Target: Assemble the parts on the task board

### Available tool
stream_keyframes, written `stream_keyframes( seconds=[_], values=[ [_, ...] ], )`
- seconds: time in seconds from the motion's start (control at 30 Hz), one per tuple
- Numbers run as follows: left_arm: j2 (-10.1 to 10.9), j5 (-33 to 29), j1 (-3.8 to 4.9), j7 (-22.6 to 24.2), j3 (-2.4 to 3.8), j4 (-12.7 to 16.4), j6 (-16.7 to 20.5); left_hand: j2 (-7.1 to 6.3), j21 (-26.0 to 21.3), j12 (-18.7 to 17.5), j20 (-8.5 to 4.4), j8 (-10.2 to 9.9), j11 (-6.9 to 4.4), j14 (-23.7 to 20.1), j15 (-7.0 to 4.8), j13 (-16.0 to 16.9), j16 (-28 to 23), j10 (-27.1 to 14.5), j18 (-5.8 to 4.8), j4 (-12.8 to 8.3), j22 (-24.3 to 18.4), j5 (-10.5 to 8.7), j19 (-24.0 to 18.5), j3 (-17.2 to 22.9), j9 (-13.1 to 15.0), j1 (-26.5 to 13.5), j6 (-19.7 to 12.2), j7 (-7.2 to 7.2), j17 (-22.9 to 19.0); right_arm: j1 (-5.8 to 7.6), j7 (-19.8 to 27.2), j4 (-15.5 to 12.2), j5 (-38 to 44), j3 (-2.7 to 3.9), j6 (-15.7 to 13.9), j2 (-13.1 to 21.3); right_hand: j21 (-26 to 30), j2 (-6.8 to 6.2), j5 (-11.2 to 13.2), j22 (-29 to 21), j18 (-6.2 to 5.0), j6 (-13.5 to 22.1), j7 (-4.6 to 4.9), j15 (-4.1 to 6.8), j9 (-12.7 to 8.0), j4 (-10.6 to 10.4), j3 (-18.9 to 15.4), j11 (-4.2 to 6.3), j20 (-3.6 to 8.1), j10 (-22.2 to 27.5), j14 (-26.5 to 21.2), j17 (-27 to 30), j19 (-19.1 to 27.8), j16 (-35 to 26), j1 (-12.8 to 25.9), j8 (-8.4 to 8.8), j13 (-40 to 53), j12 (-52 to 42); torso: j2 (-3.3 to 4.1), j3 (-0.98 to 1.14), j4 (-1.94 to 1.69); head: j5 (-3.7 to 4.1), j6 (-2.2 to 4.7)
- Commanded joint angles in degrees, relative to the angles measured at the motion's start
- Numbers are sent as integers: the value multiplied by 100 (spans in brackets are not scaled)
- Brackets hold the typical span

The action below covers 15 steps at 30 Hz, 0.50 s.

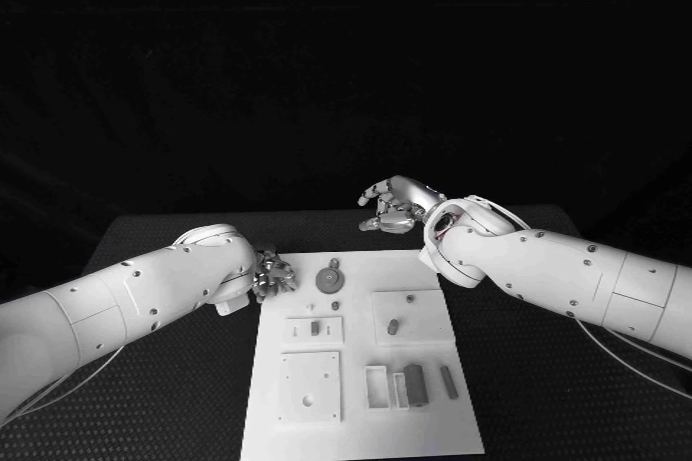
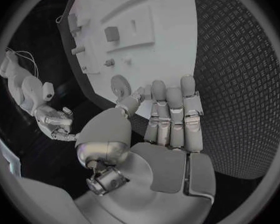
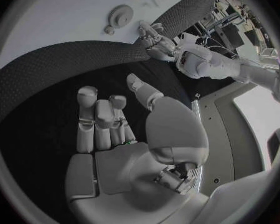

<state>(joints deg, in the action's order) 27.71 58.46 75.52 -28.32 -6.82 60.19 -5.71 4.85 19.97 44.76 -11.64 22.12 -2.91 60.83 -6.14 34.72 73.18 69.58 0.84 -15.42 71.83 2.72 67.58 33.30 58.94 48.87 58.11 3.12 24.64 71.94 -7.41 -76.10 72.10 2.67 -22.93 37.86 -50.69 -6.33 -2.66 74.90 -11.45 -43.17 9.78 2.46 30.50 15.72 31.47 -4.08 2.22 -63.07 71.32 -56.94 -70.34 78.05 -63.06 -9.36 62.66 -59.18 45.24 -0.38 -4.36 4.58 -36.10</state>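
A: Where does the task board [image 1: 361, 401] lie?
B: In the middle of the black tabletop [image 1: 173, 401], its long side running from the near edge toward the far edge.
A: And the parts?
B: A round disc part [image 1: 332, 279] lies near the board's far left corner, with a small part [image 1: 336, 305] just beside it. A small upright part [image 1: 392, 327] stands on a raised square plate on the right side. Another small part [image 1: 316, 330] sits in a plate on the left. Long bar parts [image 1: 415, 383] lie by the slotted holders toward the near right corner.
A: The left robot hand [image 1: 271, 272]?
B: At the board's left edge, close to the disc. In its wrist view the fingers [image 2: 174, 115] are bent and side by side over the tabletop, the thumb closed up to the index finger, a small part held between them.
A: The right robot hand [image 1: 395, 205]?
B: Beyond the board's far edge, over the tabletop near its far edge. Its wrist view shows the fingers [image 3: 97, 117] loosely bent with the thumb spread wide, and it holds nothing.
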Motion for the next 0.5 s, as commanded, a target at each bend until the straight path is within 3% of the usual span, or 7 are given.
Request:
stream_keyframes(
  seconds=[0.03,0.27,0.5],
  values=[
    [148,-120,-1,80,2,332,176,128,8,29,0,19,0,57,-3,-9,18,66,-32,-45,8,27,64,26,76,181,54,2,-11,-3,32,9,10,2,65,9,39,14,-21,104,-354,21,75,-2,-10,-3,-27,18,33,40,-30,8,1,-3,25,-25,-10,-40,-3,-2,-10,9,-19],
    [624,-79,-58,31,-1,1164,607,105,7,24,-13,19,-20,116,-18,-28,17,125,-28,-64,14,28,116,43,91,196,107,-19,-27,-10,28,29,8,2,76,27,40,15,-21,104,-354,21,75,-2,-11,-3,-26,18,33,41,-30,8,1,-3,25,-25,-12,-41,-6,-8,-24,-2,-38],
    [898,-80,-85,26,-2,1565,872,79,5,21,-25,17,-38,165,-32,-43,16,175,-24,-76,20,30,162,62,102,216,152,-36,-40,-15,27,41,8,2,82,37,41,15,-21,104,-354,22,75,-2,-12,-3,-25,18,33,41,-31,8,1,-3,24,-25,-14,-43,-5,-16,-14,0,-41]
  ],
)
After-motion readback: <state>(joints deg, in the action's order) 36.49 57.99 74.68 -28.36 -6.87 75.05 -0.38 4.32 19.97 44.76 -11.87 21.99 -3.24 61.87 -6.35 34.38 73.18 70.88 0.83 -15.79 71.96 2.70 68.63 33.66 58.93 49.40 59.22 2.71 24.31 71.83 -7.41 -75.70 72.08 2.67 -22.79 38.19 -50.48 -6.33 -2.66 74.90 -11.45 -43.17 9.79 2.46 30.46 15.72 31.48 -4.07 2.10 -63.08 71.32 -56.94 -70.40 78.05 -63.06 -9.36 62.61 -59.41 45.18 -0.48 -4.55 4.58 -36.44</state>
